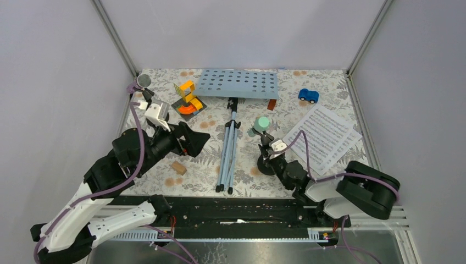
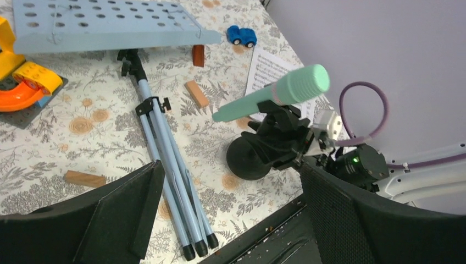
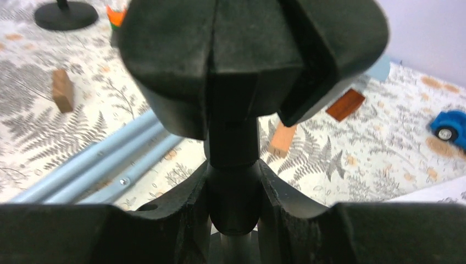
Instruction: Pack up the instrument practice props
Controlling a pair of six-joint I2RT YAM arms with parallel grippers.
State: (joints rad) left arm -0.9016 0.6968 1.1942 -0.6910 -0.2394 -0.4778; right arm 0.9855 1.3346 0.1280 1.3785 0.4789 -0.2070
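Clamped between the fingers of my right gripper (image 3: 233,192) is the stem of a black mic holder (image 3: 233,140), with the mint-green microphone (image 2: 275,94) lying in its cradle. My left gripper (image 1: 197,140) hangs spread wide, just left of the pale blue music rack (image 1: 239,83) and its folded legs (image 1: 228,148). Sheet-music pages (image 1: 324,137) lie to the right.

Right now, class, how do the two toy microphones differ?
The mint-green microphone is pale green; the purple microphone has a grey head. The right gripper clamps the mint-green microphone's holder; the purple microphone stands untouched at the back left. Both sit in black holders.
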